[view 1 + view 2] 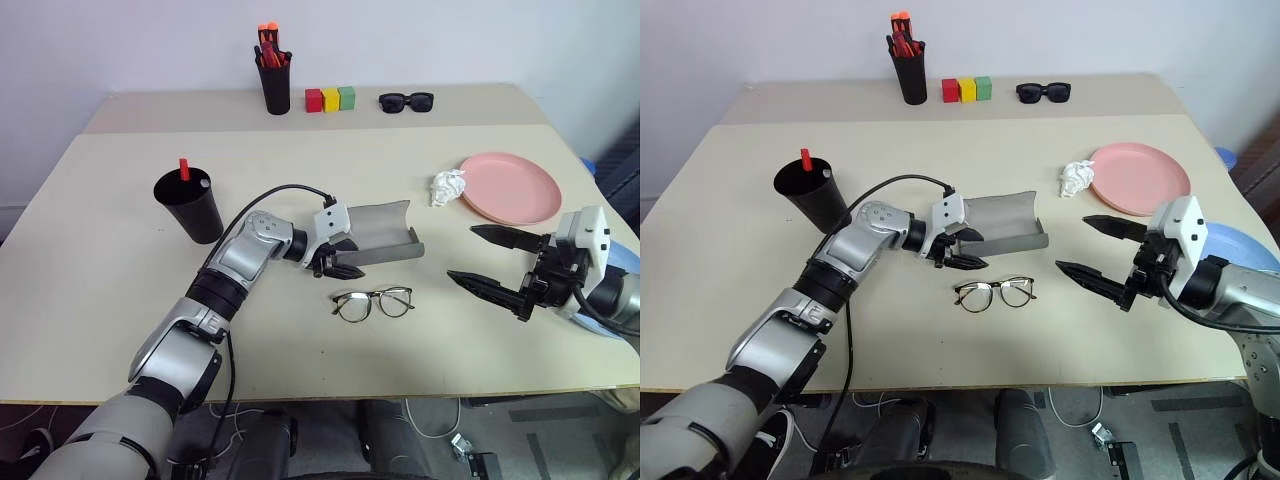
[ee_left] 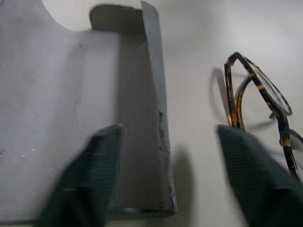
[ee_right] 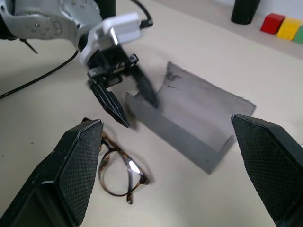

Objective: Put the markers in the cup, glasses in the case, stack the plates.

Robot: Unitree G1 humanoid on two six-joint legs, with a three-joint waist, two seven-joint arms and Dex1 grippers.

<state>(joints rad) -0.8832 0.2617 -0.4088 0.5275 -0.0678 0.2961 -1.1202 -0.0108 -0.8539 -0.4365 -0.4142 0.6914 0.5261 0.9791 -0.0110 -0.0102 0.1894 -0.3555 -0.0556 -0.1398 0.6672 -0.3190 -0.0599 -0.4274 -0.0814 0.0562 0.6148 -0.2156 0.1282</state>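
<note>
Straddling the front wall of the case (image 1: pixel 385 238), the left gripper (image 1: pixel 338 262) has one finger inside the open grey tray and the other outside on the table; its jaws stand part open around that wall, and whether they press on it I cannot tell. Just in front of the case lie the glasses (image 1: pixel 372 302), folded, lenses up, close to the outer finger but apart from it. Well to the right, the right gripper (image 1: pixel 492 262) hovers with its jaws spread wide and nothing between them, pointing toward the glasses and case.

Left of the case stands the cup (image 1: pixel 190 205), with the red marker (image 1: pixel 184 169) upright inside it. Right of the case sits a crumpled white wad (image 1: pixel 447 186), touching the rim of the pink plate (image 1: pixel 510 187). The blue plate (image 1: pixel 1240 245) lies nearer the table's right edge, partly hidden behind the right arm.

Along the far side stand a pen holder (image 1: pixel 274 85) with orange-red pens, three blocks (image 1: pixel 330 99) in red, yellow and green, and black sunglasses (image 1: pixel 406 101).
</note>
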